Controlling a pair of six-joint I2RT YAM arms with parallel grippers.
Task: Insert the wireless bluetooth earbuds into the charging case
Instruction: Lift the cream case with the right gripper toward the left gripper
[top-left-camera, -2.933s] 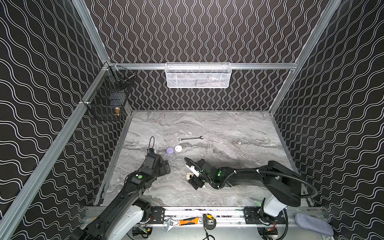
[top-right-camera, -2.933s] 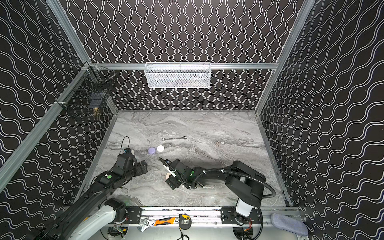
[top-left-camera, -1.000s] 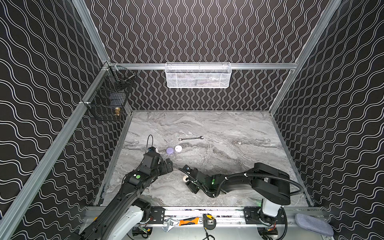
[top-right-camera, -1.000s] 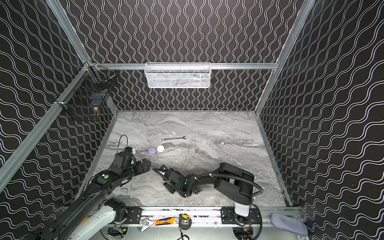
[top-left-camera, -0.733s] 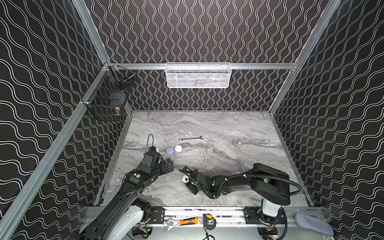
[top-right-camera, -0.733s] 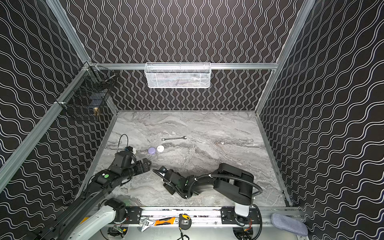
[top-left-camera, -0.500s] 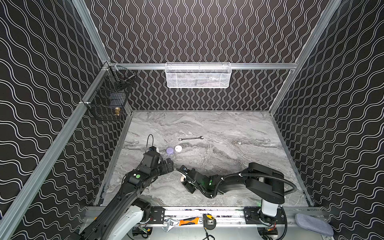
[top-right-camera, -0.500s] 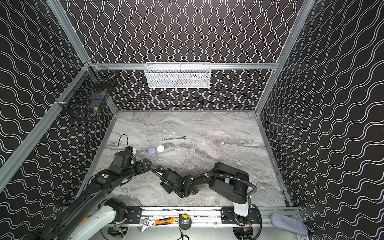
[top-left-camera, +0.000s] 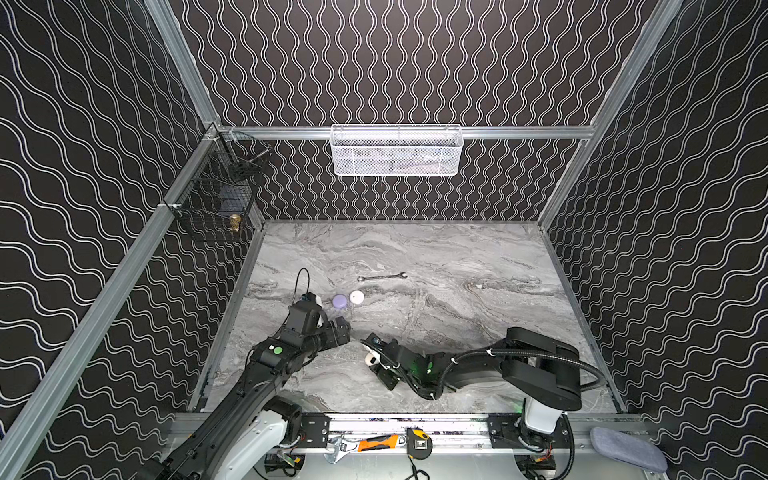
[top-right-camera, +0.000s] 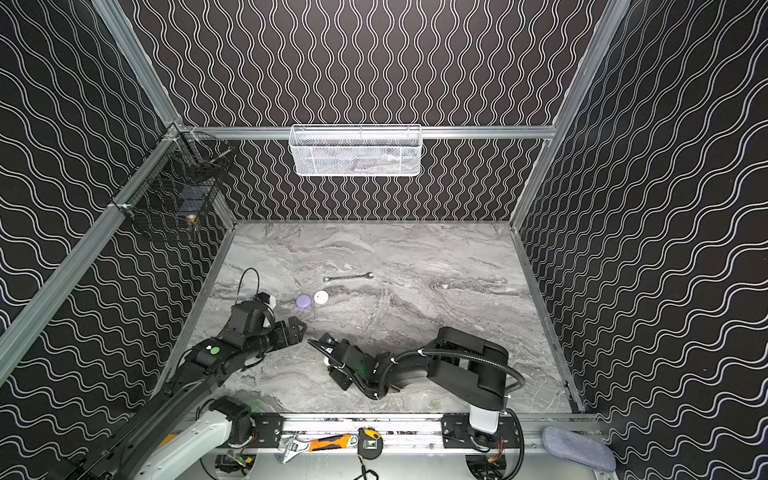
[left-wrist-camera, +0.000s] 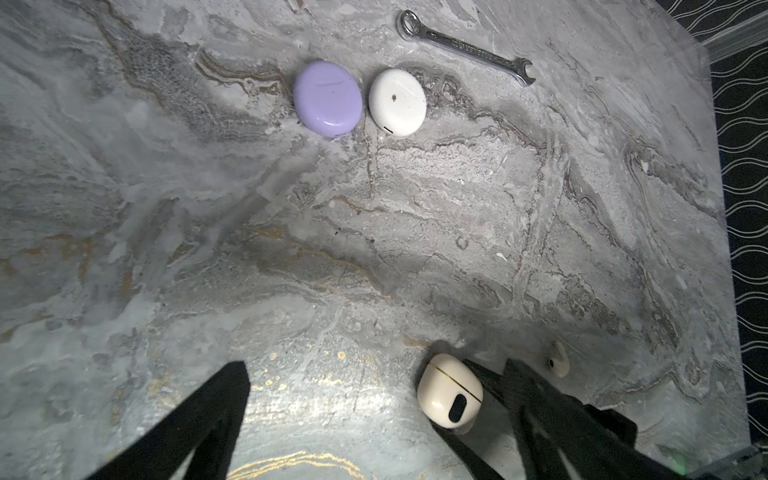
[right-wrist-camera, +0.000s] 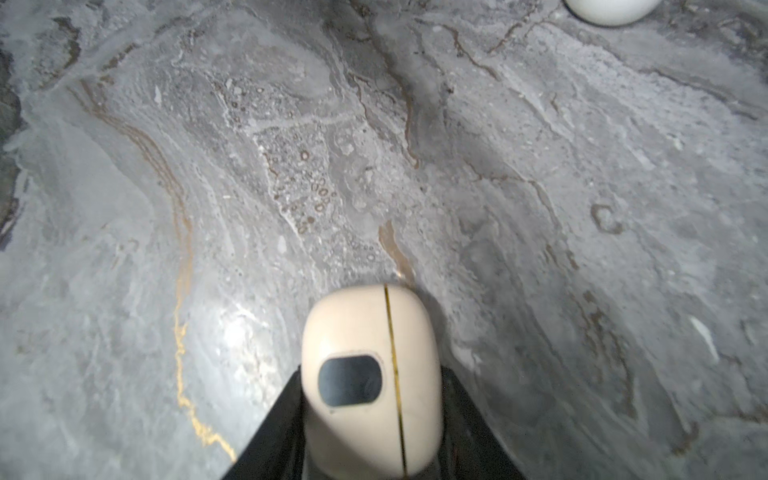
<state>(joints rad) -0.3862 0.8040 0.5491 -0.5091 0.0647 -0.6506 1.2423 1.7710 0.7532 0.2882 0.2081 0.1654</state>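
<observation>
Jaws of the right gripper (right-wrist-camera: 372, 376) are clenched on the cream charging case (right-wrist-camera: 361, 324), one black finger pressed to each flank. They have narrowed onto it within the last second. The lid seam reads closed.

In both top views the right arm has folded in and brought the case leftward. The left gripper (top-left-camera: 343, 329) has edged out to meet it, jaws spread wide and holding nothing, near the case but apart.

One cream earbud (left-wrist-camera: 556, 360) lies loose on the tabletop (top-left-camera: 436, 257) just beside the right gripper, outside the case.

The lavender case (left-wrist-camera: 327, 98) and white case (left-wrist-camera: 397, 102) sit side by side farther back, with the wrench (left-wrist-camera: 465, 48) beyond them, all unmoved.

Judgement: the case is secured but insertion has not begun. The lid likely needs opening first.
</observation>
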